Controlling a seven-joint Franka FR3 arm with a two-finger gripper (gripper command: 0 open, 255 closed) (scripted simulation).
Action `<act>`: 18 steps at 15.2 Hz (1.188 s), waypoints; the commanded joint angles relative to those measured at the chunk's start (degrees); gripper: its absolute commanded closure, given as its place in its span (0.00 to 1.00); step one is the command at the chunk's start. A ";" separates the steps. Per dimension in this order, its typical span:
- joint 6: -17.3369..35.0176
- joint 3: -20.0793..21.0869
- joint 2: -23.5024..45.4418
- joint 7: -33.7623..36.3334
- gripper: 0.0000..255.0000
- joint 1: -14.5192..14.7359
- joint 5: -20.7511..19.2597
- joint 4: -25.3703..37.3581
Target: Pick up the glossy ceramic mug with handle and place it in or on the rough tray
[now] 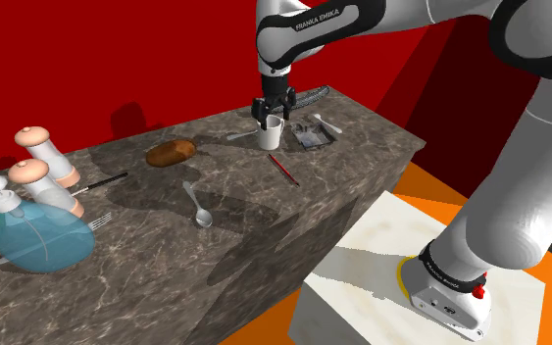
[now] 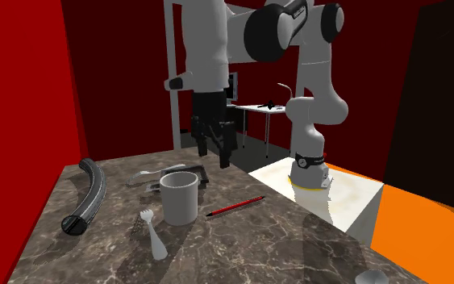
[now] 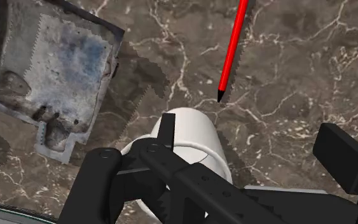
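Observation:
A plain white mug (image 1: 271,134) stands upright on the dark marble counter, and I see its handle on the side toward the tray. My black gripper (image 1: 270,118) hangs open just above its rim. In the wrist view one finger (image 3: 166,135) lies over the mug (image 3: 196,137), the other finger stands well off to the side, and the gripper (image 3: 250,140) holds nothing. The rough grey tray (image 3: 50,83) lies flat on the counter close beside the mug. In the second exterior view the gripper (image 2: 214,152) sits above and behind the mug (image 2: 179,197), with the tray (image 2: 186,171) behind it.
A red pencil (image 1: 283,169) lies near the mug, and a black curved object (image 2: 88,196) lies at the counter's end. A spoon (image 1: 199,208), a brown loaf (image 1: 171,152), two shakers (image 1: 50,162) and a blue spray bottle (image 1: 38,233) sit further along.

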 commanded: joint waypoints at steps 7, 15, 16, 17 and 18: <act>-0.24 -0.50 14.94 0.40 0.00 0.57 -2.44 15.86; 4.19 -0.60 16.40 0.51 0.00 0.48 -2.59 12.90; 4.19 -0.60 16.41 0.51 0.00 0.48 -2.59 12.90; 4.19 -0.60 16.41 0.51 0.00 0.48 -2.59 12.90; 4.19 -0.60 16.41 0.51 0.00 0.48 -2.59 12.90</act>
